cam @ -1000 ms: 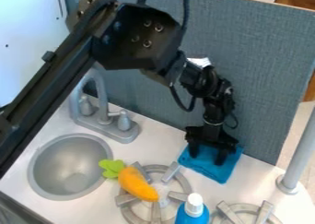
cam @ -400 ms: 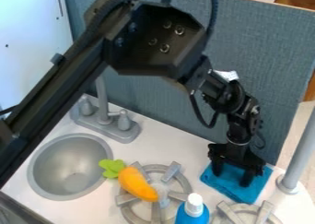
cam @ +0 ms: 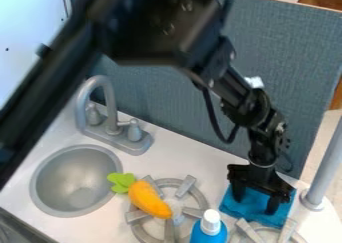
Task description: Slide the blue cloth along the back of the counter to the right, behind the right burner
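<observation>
In the camera view, a blue-bodied bottle with a white cap (cam: 210,227) stands nearest, at the bottom edge, between two gray burner grates: one (cam: 169,229) left of it, the other (cam: 248,231) in the lower right. An orange toy vegetable with a green top (cam: 149,199) lies slantwise over the left grate. The blue cloth (cam: 230,207) lies on the counter (cam: 180,157) in the lower right, just beyond the right grate; it is flat, roughly square and bright, its surface slightly uneven. The tool (cam: 255,202) is set wide, its two dark fingers apart and pointing down over the cloth. A round gray sink (cam: 75,182) sits lower left, with a gray faucet (cam: 110,107) behind it and a blue-gray panel (cam: 294,72) farthest back.
</observation>
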`<action>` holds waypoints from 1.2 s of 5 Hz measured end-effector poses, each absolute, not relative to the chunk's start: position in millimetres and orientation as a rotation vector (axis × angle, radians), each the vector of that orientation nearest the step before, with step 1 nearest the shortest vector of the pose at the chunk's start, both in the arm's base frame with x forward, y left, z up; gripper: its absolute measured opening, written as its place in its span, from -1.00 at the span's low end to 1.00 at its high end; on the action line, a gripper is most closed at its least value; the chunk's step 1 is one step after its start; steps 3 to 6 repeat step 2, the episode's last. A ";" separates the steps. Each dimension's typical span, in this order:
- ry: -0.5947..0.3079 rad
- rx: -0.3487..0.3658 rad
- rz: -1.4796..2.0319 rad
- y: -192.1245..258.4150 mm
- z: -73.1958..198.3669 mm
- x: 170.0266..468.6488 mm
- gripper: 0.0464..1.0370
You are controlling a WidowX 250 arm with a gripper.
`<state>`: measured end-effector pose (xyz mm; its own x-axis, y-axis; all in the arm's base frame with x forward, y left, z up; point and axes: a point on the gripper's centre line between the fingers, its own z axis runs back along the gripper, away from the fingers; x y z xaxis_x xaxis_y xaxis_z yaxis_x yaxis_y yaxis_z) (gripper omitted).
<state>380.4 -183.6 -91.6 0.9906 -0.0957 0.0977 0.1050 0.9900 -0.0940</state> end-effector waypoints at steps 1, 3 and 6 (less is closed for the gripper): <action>-0.181 -0.159 -0.072 -165.8 -42.0 369.6 0.93; -0.246 -0.211 -0.014 -123.4 5.8 351.4 0.93; -0.246 -0.211 -0.014 -123.4 5.8 351.4 0.93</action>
